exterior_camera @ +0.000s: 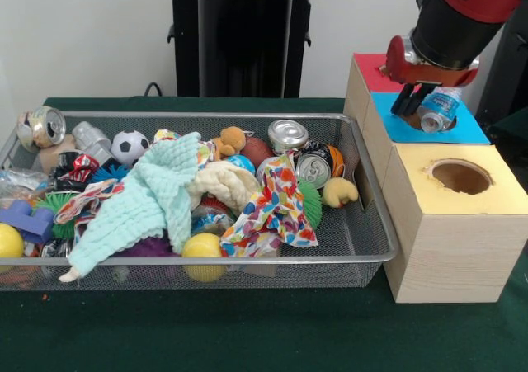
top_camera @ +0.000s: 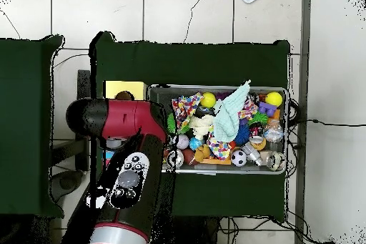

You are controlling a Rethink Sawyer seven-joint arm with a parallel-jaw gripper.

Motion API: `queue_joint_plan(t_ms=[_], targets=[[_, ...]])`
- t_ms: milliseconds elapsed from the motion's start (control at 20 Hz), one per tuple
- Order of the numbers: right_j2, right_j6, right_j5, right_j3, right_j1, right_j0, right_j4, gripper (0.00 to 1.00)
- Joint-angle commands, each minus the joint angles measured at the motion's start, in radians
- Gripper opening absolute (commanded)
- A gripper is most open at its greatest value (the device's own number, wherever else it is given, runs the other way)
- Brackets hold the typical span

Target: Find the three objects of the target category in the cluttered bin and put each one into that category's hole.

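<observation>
Room: you are looking at a pale wall [exterior_camera: 91, 34] running behind the table in the front view, and light floor tiles [top_camera: 186, 12] showing around it from overhead.
Surface: a dark green cloth [exterior_camera: 247, 331] is covering the table, and every item below is sitting on it.
Pedestal: the black pedestal [exterior_camera: 243, 34] is standing at the table's far side, behind the basket.
Arm: the red and black arm [top_camera: 125, 155] is reaching over the boxes, hiding most of them from overhead.
Cluttered bin: the wire mesh basket [exterior_camera: 375, 256] is lying beside the boxes, touching or nearly touching them, and is holding a heap of toys, cloths and cans.
Boxes: you are seeing three pale wood boxes in a row, the yellow-topped box [exterior_camera: 450, 223] nearest the camera with its round hole open, the red-topped box [exterior_camera: 371, 67] farthest.
Blue surround: the blue top [exterior_camera: 466, 129] is lying between the red and yellow ones; its hole is being hidden by the gripper and bottle.
Mint cloth: a pale green cloth [exterior_camera: 136, 207] is draping over the middle of the heap.
Patterned cloth: a multicoloured cloth [exterior_camera: 276, 211] is lying just right of it.
Gripper: the gripper [exterior_camera: 417, 104] is hanging directly over the blue top, its fingers closed beside a water bottle.
Water bottle: the clear bottle [exterior_camera: 437, 110] with a blue-and-white label is lying on the blue surround.
Can: a silver can [exterior_camera: 288, 133] is resting against the basket's far edge.
</observation>
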State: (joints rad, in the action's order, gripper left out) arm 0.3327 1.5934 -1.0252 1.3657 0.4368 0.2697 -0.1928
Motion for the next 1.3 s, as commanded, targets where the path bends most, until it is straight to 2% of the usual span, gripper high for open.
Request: queue_joint_plan(t_ms=[50, 450, 750, 800, 900, 1050, 1200, 1300], targets=[[-0.024, 0.048, -0.133, 0.026, 0.013, -0.034, 0.113, 0.0], [-0.033, 0.035, -0.261, 0.005, 0.099, -0.046, 0.166, 0.0], [-0.058, 0.027, -0.42, -0.091, 0.12, -0.07, 0.189, 0.0], [-0.056, 0.023, -0.43, -0.068, 0.145, -0.065, 0.193, 0.0], [-0.064, 0.031, -0.461, -0.081, 0.153, -0.07, 0.191, 0.0], [-0.092, 0.072, -0.475, -0.103, 0.15, -0.086, 0.151, 0.0], [-0.113, 0.198, -0.375, -0.084, 0.161, -0.089, 0.045, 0.0], [-0.12, 0.247, -0.33, -0.081, 0.165, -0.088, -0.006, 0.0]])
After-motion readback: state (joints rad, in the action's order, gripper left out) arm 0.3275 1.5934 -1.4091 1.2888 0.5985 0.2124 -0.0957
